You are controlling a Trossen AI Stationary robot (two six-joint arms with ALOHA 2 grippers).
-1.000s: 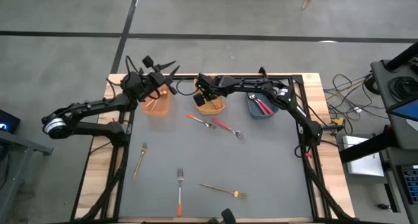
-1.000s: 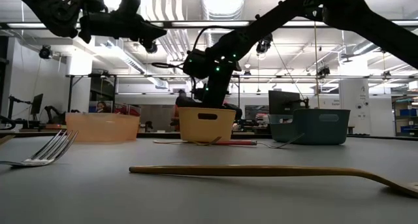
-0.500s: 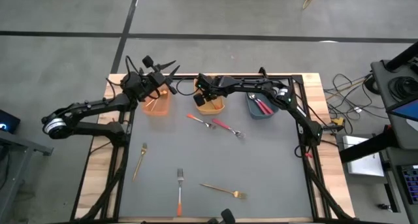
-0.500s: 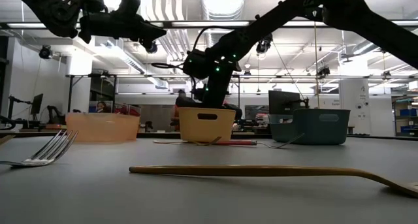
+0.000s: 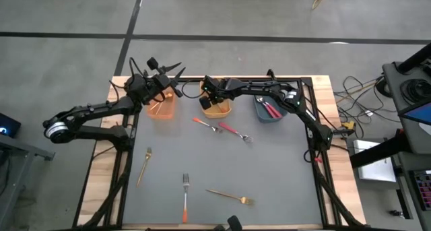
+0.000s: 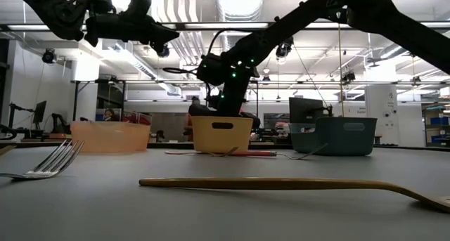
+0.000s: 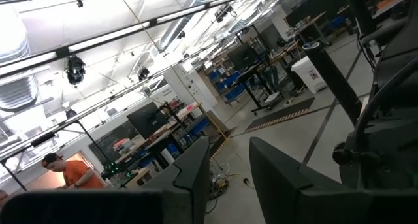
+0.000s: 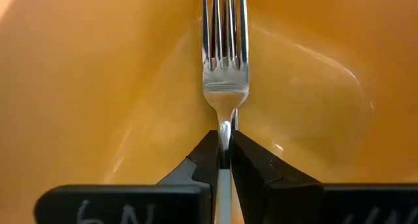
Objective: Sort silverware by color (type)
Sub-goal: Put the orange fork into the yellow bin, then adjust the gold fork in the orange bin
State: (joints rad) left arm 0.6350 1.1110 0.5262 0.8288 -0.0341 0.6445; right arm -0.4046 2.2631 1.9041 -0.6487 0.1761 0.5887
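My right gripper reaches down into the yellow bin, shut on a silver-tined fork; its handle is hidden by the fingers. My left gripper hangs open, with nothing between its fingers, above the far edge of the peach bin. Flat on the grey mat lie an orange-handled fork, a red-pink-handled fork, a gold fork, another orange-handled fork and another gold fork. My right gripper pinches the fork's slim neck, just behind the tines, between its two fingers. The fingers slant down from above and lie along the fork, whose tines point away from them into the bin. Whether the tines touch the bin's wall, I cannot tell.
A blue bin with red-pink-handled forks stands right of the yellow bin along the far edge. The mat's middle between the loose forks is free. In the low view, a gold fork lies close across the front.
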